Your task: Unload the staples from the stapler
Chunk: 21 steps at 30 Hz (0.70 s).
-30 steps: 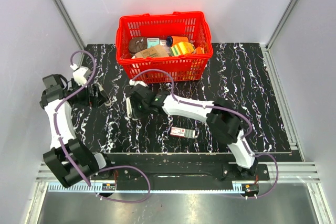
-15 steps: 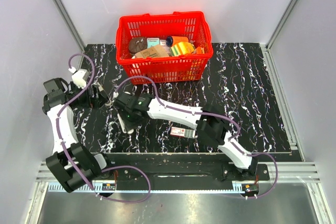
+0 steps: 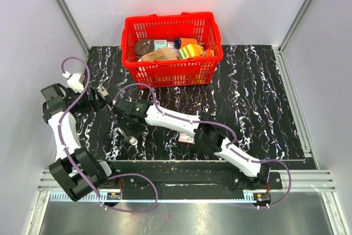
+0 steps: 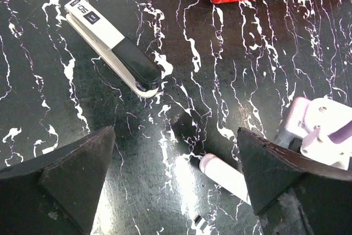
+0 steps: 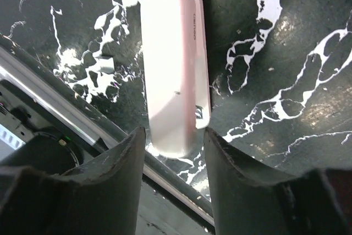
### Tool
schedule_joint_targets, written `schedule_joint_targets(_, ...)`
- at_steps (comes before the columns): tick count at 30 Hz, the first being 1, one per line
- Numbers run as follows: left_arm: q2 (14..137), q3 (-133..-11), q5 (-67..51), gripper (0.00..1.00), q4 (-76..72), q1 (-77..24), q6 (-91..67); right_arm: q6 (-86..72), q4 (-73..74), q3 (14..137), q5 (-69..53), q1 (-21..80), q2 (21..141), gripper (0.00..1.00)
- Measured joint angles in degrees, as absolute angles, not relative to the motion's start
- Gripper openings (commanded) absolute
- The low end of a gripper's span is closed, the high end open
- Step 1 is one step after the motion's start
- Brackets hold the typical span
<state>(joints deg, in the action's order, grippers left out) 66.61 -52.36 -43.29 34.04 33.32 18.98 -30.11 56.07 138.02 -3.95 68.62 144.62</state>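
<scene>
The stapler (image 4: 107,42) lies flat on the black marbled bench (image 3: 264,92), in the upper left of the left wrist view. It is clear of the left tool (image 4: 176,130), whose fingers are spread wide. In the right wrist view, the right tool (image 5: 173,133) straddles the near end of a white oblong piece (image 5: 173,64) lying on the bench; whether it pinches the piece cannot be told. A red basket (image 3: 171,72) stands at top centre of the overhead frame.
</scene>
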Motion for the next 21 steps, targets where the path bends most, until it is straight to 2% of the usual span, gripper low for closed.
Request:
schedule_joint_targets(2,67.0,-52.36,-43.29,0.98,33.36,33.47,18.48,-30.41,56.47,140.18,-3.99,68.66,145.67,0.61)
schedule_joint_targets(7,68.79,-52.36,-43.31,0.98,32.49,34.06,17.47,-30.7,56.95,142.3,-3.97,68.69,146.76,0.63)
schedule_joint_targets(13,71.61,-52.84,-43.94,0.98,32.58,36.49,16.51,-28.62,56.51,142.37,0.19,68.62,146.47,0.74)
schedule_joint_targets(21,74.72,-57.47,-47.35,0.98,35.59,41.8,16.08,-19.62,47.37,145.08,4.01,65.71,145.01,0.81)
